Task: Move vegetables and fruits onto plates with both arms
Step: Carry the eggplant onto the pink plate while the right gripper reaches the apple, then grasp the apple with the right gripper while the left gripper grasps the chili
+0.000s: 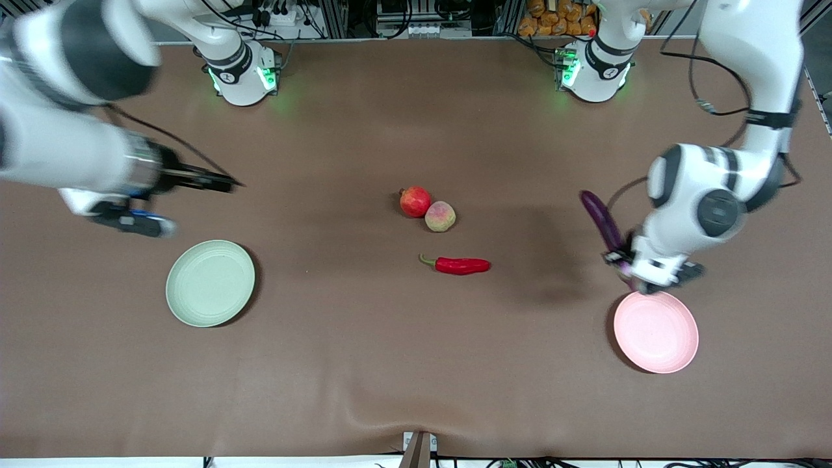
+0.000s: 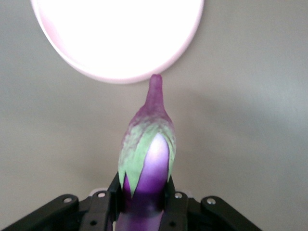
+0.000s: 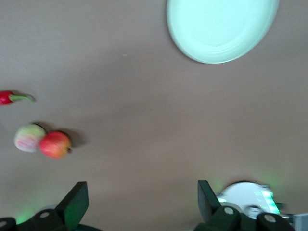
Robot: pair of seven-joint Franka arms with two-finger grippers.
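Observation:
My left gripper (image 1: 625, 265) is shut on the long purple eggplant (image 1: 600, 218), which hangs in the air just above the rim of the pink plate (image 1: 656, 333). In the left wrist view the eggplant (image 2: 147, 154) sits clamped between the jaws of the left gripper (image 2: 144, 204), its green-capped stem end pointing at the pink plate (image 2: 118, 33). My right gripper (image 1: 211, 181) is open and holds nothing, over bare table above the green plate (image 1: 210, 283). The pomegranate (image 1: 415, 201) and the peach (image 1: 440, 216) touch at mid-table. The red chili (image 1: 458, 265) lies nearer the front camera.
The right wrist view shows the right gripper (image 3: 143, 197) wide open over brown cloth, with the green plate (image 3: 221, 26), chili (image 3: 9, 97), peach (image 3: 29, 138) and pomegranate (image 3: 55, 144) ahead. Both arm bases (image 1: 244, 71) (image 1: 595, 68) stand along the table's edge farthest from the front camera.

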